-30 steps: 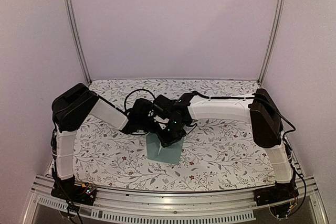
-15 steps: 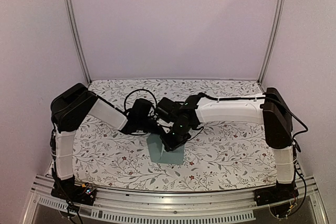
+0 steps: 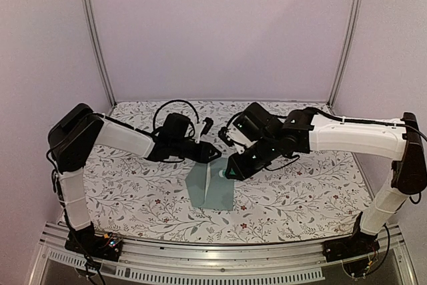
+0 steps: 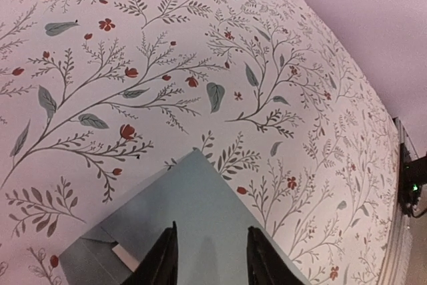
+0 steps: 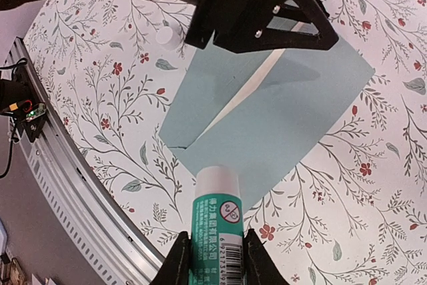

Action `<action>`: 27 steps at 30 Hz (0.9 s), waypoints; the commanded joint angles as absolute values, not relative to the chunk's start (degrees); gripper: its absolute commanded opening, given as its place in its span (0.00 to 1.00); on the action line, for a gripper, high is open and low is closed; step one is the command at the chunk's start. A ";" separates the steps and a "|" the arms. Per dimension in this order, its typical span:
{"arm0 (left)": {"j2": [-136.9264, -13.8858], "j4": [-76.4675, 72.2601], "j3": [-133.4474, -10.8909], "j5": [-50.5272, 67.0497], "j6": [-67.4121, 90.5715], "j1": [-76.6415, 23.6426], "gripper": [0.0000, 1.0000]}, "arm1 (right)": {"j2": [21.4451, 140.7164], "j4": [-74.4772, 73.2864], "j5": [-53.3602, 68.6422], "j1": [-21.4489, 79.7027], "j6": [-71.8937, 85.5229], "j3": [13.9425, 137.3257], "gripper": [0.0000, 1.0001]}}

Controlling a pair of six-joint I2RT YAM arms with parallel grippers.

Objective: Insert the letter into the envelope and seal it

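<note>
The pale teal envelope (image 3: 211,191) lies flat near the table's front middle, also seen in the left wrist view (image 4: 200,211) and the right wrist view (image 5: 293,118). A thin whitish strip (image 5: 253,88) shows along a fold in it. The letter itself is hidden. My left gripper (image 3: 215,154) hovers over the envelope's far edge, open (image 4: 210,258), with nothing between its fingers. My right gripper (image 3: 230,170) hangs just right of and above the envelope, shut (image 5: 215,238) on a white-and-green glue stick (image 5: 217,211) whose white end points down at the envelope's near corner.
A small white cap (image 5: 167,35) lies on the floral tablecloth left of the envelope. The metal front rail (image 5: 67,185) runs close below it. Side posts and walls close in the table.
The left gripper has opened and drawn back from the envelope. The right arm has swung out to the right and lifted the glue stick off the envelope.
</note>
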State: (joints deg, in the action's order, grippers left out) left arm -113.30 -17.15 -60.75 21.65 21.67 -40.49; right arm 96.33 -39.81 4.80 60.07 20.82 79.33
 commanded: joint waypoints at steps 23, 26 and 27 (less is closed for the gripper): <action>-81.26 -57.08 -23.14 22.94 -29.90 -58.67 0.67 | 87.07 -29.65 21.24 57.83 19.93 69.18 0.00; -82.71 -57.72 -24.42 17.87 -31.59 -61.34 0.65 | 87.42 -29.04 21.83 57.83 20.12 69.09 0.00; -83.42 -57.73 -24.98 16.76 -31.92 -61.83 0.64 | 87.52 -28.93 21.88 57.83 20.26 69.10 0.00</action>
